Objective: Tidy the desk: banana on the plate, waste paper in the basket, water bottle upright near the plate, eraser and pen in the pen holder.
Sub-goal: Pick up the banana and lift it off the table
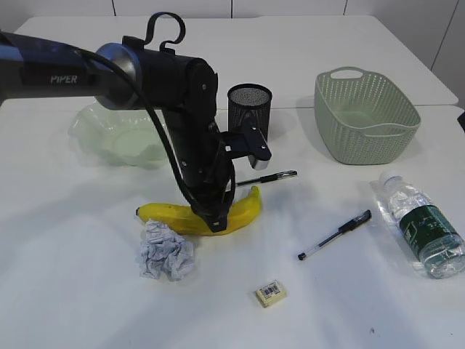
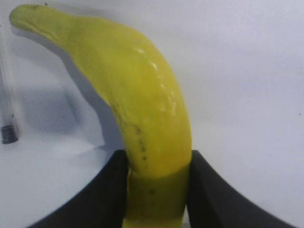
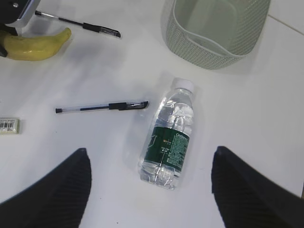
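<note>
My left gripper [image 1: 216, 222] is shut on the yellow banana [image 1: 243, 211], which lies on the white desk [image 1: 87, 291]. In the left wrist view both black fingers press the banana [image 2: 142, 104] at its lower part. The right gripper [image 3: 150, 151] hangs open above the water bottle [image 3: 170, 133], which lies on its side; this gripper does not show in the exterior view. Crumpled waste paper [image 1: 167, 251] sits just in front of the banana's left end. The eraser [image 1: 270, 293] lies near the front. One pen [image 1: 336, 234] lies mid-right, another [image 1: 269, 177] by the black pen holder [image 1: 249, 109].
The pale-green plate [image 1: 94, 131] stands at the back left, partly behind my left arm. The sage-green basket [image 1: 367, 116] stands at the back right, close to the bottle [image 1: 425, 225]. A seam between two tabletops runs behind the basket.
</note>
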You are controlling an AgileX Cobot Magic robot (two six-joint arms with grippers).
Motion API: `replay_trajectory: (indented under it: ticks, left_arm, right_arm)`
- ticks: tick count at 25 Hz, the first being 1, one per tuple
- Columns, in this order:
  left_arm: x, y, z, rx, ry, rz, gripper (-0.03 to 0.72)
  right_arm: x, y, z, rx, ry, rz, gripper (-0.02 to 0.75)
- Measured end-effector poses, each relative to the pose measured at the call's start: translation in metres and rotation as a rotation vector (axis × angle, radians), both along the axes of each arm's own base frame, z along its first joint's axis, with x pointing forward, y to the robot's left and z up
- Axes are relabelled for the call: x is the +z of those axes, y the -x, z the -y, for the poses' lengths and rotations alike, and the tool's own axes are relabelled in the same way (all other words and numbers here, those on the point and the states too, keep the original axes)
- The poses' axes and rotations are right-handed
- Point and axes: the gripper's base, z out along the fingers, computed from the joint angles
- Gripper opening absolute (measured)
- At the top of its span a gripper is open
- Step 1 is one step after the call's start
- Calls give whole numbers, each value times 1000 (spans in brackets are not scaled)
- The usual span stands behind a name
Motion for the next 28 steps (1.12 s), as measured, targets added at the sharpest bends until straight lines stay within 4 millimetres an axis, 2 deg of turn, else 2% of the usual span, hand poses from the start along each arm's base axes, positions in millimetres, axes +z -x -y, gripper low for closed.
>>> replay_trajectory:
  ticks: [17,28]
  left_arm:
    - [29,-10,9,81,56,13,248]
    - [31,-10,10,91,64,7,248]
  right_arm:
    - [1,-1,0,1,-3,11,586]
    - [1,-1,0,2,-4,15,585]
